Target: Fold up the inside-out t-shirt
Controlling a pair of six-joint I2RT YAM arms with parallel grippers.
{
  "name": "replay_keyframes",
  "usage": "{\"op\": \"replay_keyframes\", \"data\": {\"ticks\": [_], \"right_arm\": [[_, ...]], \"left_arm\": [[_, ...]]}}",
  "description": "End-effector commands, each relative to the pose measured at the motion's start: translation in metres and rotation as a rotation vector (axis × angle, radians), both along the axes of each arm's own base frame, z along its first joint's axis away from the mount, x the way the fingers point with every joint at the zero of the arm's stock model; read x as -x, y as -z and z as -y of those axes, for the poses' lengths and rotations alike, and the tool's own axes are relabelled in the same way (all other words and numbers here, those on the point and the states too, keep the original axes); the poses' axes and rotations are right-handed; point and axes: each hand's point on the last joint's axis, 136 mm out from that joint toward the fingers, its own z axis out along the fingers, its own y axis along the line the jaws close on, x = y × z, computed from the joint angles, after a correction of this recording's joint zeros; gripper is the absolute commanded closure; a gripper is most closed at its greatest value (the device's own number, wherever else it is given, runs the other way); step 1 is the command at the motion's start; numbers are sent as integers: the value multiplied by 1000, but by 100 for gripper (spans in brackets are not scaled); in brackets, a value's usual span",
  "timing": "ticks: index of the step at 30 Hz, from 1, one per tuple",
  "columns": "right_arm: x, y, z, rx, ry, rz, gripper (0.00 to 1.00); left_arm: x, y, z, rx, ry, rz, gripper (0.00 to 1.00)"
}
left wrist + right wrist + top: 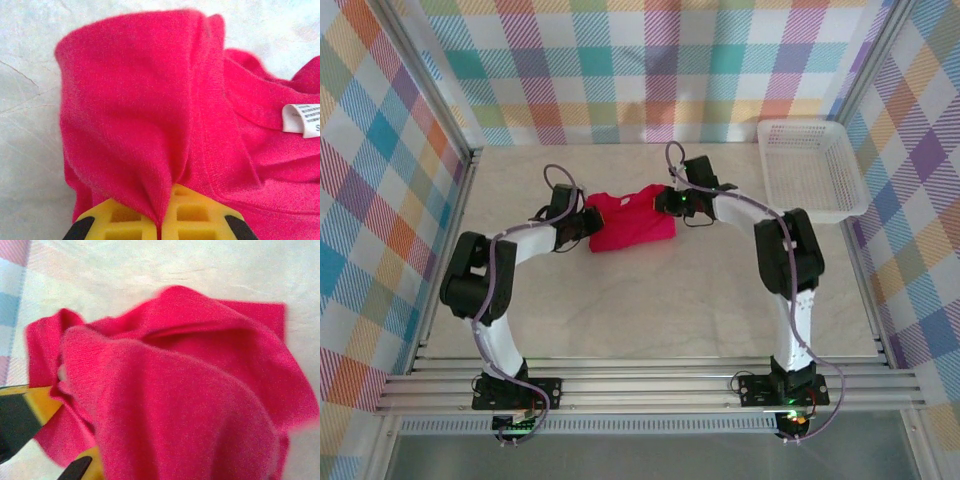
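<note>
Gripping the t-shirt (pixel 145 110), left pincer (pixel 159 222) faces white tag (pixel 301 119) (print illegible).

Pastel plaid walls (pixel 650 60) enclose a pale, seemingly marbled tabletop (pixel 650 300); metal rails (pixel 650 385) front it.

High rear view facing down, wrist views close-up, all sharing red t-shirt (pixel 630 222)
</note>
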Motion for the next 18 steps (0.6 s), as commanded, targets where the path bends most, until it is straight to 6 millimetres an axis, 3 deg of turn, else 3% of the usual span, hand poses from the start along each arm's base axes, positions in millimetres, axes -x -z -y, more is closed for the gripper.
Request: {"op": "replay_keyframes", "data": {"ticks": [1, 4, 7, 9, 11, 13, 16, 18], "right_arm": [[7, 49, 17, 57, 6, -157, 99], [11, 65, 16, 58, -8, -217, 96], [14, 57, 13, 39, -22, -218, 92], [14, 37, 13, 30, -27, -190, 75], [14, 12, 13, 21, -31, -156, 52], [16, -11, 15, 24, -33, -120, 44], [24, -31, 26, 68, -12, -98, 45], [29, -36, 31, 82, 6, -103, 52]], "left_arm": [[6, 22, -4, -24, 22, -77, 100], [10, 34, -5, -25, 21, -99, 100], [11, 31, -7, -23, 7, -99, 93], [9, 20, -8, -22, -4, -87, 81], [6, 5, -7, -21, -11, -77, 59], [6, -13, -8, -33, -19, -68, 48], [11, -41, -15, -84, -26, -57, 43], [20, -57, -22, -144, -36, -49, 43]]}}
